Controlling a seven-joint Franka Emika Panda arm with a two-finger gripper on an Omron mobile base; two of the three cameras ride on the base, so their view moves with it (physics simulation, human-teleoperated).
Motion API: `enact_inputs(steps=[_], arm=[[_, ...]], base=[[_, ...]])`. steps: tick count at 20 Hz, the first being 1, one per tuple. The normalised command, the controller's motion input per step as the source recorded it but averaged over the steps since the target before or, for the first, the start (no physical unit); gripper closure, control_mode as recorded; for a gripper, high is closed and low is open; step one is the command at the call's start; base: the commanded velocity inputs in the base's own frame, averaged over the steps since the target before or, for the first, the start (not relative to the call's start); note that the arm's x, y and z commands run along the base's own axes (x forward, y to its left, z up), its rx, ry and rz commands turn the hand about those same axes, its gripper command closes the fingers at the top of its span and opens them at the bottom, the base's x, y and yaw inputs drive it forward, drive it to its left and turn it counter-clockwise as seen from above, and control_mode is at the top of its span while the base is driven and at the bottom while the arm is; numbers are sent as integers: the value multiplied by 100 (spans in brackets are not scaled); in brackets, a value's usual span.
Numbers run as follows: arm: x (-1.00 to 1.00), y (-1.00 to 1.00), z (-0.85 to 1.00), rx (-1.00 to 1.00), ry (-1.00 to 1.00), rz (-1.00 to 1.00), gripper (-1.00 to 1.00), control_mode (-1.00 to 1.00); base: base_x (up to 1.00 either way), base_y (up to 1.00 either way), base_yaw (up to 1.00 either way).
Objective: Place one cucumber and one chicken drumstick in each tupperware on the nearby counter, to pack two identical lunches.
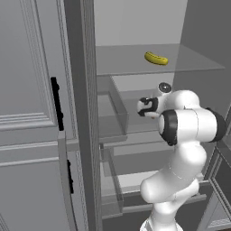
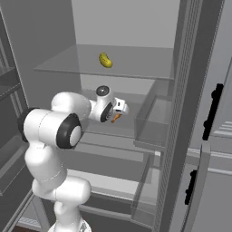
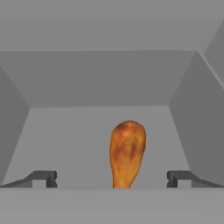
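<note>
Chicken drumstick point(image 3: 127, 153) lies lengthwise between the spread pincer point(image 3: 112, 178) tips, fat end pointing away.

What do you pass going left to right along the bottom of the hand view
Left fingertip → chicken drumstick, between the open jaws → right fingertip.

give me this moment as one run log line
tool: open, reaching into fridge | drumstick: on shelf between the fingers, not gripped | cucumber: on upper shelf, untouched | phase: pre-grasp on drumstick
</note>
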Motion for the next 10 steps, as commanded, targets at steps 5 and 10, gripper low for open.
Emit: enact_inputs(steps=[5,10], arm=[[33,-22,-16,0,6,0,-100,-100],[8,-24,-14,0,3,0,-100,-100]], base=[[0,0,0],[0,0,0]])
